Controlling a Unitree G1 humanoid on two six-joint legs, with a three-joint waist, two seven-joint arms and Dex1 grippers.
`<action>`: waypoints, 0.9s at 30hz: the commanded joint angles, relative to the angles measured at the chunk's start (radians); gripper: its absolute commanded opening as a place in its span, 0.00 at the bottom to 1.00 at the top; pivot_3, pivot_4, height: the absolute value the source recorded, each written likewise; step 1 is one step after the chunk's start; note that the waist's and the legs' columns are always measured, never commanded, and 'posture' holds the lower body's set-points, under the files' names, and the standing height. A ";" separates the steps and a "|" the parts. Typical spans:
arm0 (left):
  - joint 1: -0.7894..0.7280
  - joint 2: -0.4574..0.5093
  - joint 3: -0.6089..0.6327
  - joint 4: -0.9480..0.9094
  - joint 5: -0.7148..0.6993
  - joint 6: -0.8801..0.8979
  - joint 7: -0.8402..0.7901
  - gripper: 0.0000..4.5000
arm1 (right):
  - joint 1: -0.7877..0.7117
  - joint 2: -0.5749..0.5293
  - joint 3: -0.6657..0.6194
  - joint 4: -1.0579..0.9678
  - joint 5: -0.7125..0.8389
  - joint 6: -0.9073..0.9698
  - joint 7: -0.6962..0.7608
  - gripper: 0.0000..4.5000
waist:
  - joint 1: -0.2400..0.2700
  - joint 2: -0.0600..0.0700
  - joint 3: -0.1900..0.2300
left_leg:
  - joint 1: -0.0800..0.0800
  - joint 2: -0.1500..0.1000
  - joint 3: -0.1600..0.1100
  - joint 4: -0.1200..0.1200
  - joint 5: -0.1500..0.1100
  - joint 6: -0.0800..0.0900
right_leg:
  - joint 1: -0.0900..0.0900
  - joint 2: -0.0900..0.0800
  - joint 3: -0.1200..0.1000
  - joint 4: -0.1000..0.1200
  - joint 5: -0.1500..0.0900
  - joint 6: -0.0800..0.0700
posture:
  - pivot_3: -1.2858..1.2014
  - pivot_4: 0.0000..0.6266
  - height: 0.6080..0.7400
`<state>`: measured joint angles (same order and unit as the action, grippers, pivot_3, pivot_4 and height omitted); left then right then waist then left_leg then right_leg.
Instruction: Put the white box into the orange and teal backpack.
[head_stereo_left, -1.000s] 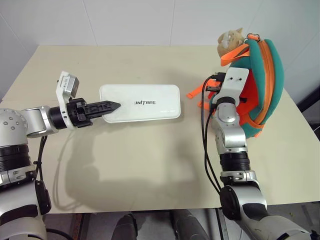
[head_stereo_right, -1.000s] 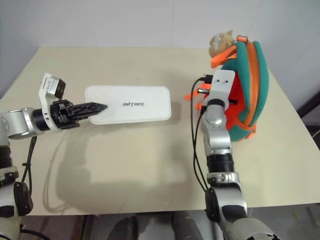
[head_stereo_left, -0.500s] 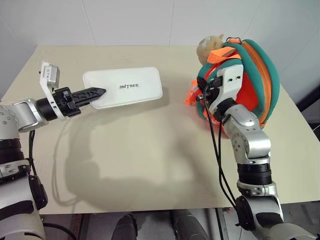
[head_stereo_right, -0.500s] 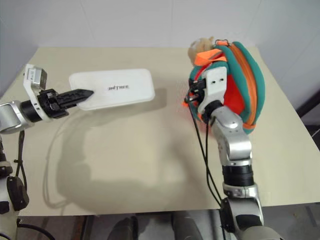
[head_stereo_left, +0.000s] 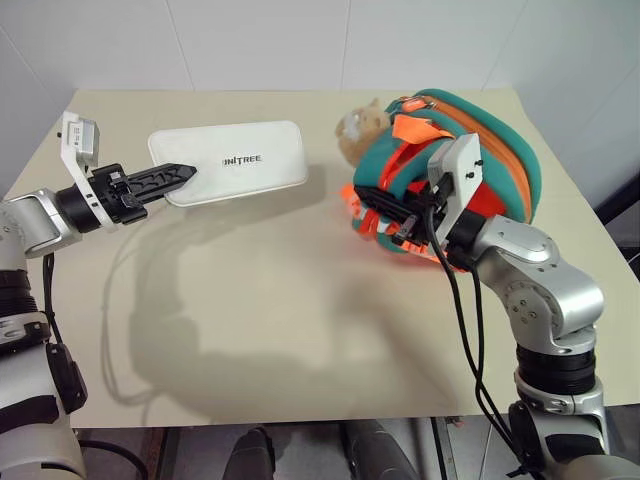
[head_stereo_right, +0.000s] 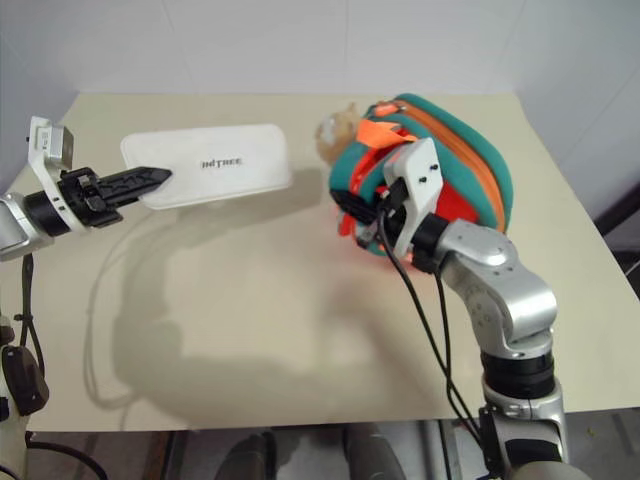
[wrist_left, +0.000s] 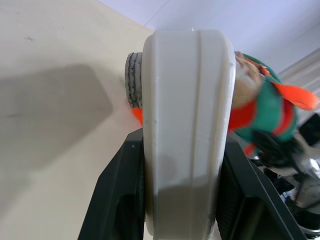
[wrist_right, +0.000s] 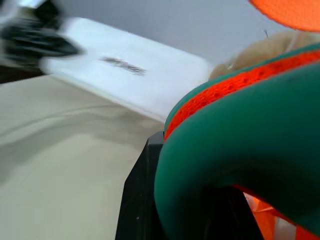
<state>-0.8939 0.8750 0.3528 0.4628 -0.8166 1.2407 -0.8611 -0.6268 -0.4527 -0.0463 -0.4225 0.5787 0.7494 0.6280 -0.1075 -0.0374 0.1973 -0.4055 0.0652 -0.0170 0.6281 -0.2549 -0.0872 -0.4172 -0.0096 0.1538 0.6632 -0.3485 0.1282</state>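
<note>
The left tool (head_stereo_left: 172, 178) pinches the near short end of the white box (head_stereo_left: 235, 160), one black finger above the case and one below; in the left wrist view the box (wrist_left: 187, 125) stands edge-on between the two fingers (wrist_left: 120, 195), which press against its flat faces. The box is held off the table (head_stereo_left: 300, 330), roughly level, over the table's left rear part, and throws a shadow on the surface beneath. It is a flat white case with rounded corners and small dark "UNITREE" lettering on its top face; the finger covers part of its gripped end.

The right tool (head_stereo_left: 385, 205) is pressed shut on a teal strap of the orange and teal backpack (head_stereo_left: 480, 150). In the right wrist view that strap (wrist_right: 240, 170), teal with an orange mesh edge, wraps over the fingers and hides most of them. The backpack sits at the table's right rear, tipped toward the box, well apart from it. Whether its base touches the table cannot be told. Its body is teal with orange trim, orange webbing loops on top, and a tan plush head (head_stereo_left: 362, 125) on the side facing the box, partly hidden by the straps.
</note>
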 joint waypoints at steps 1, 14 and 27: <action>-0.046 0.027 0.014 0.013 0.010 -0.033 -0.028 0.30 | -0.034 -0.043 -0.038 -0.081 0.103 0.013 0.073 0.01 | 0.000 0.000 0.000 | 0.000 0.000 0.000 0.000 0.000 0.000 | 0.000 0.000 0.000 0.000 0.000 0.000 | 0.52 0.24 1.00; -0.080 0.045 -0.017 0.058 0.054 -0.055 -0.085 0.30 | -0.051 -0.325 -0.083 -0.134 0.383 0.079 0.404 0.01 | 0.026 0.000 0.000 | -0.001 0.000 0.000 0.001 -0.002 0.004 | 0.000 0.000 0.000 -0.003 0.000 0.000 | 0.52 0.24 1.00; 0.012 0.104 0.054 -0.121 0.035 -0.109 -0.135 0.30 | 0.061 -0.527 0.009 0.088 0.101 -0.271 0.838 0.01 | 0.025 0.000 0.000 | -0.001 0.000 0.001 0.003 -0.003 0.005 | 0.001 0.000 0.000 -0.002 0.000 0.000 | 0.52 0.24 1.00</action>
<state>-0.8795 0.9575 0.3382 0.3954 -0.7497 1.1777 -0.9864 -0.5613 -0.9656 -0.0338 -0.3511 0.7058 0.5327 1.4257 -0.0825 -0.0378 0.1977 -0.4062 0.0653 -0.0165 0.6315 -0.2575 -0.0826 -0.4162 -0.0095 0.1535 0.6618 -0.3488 0.1285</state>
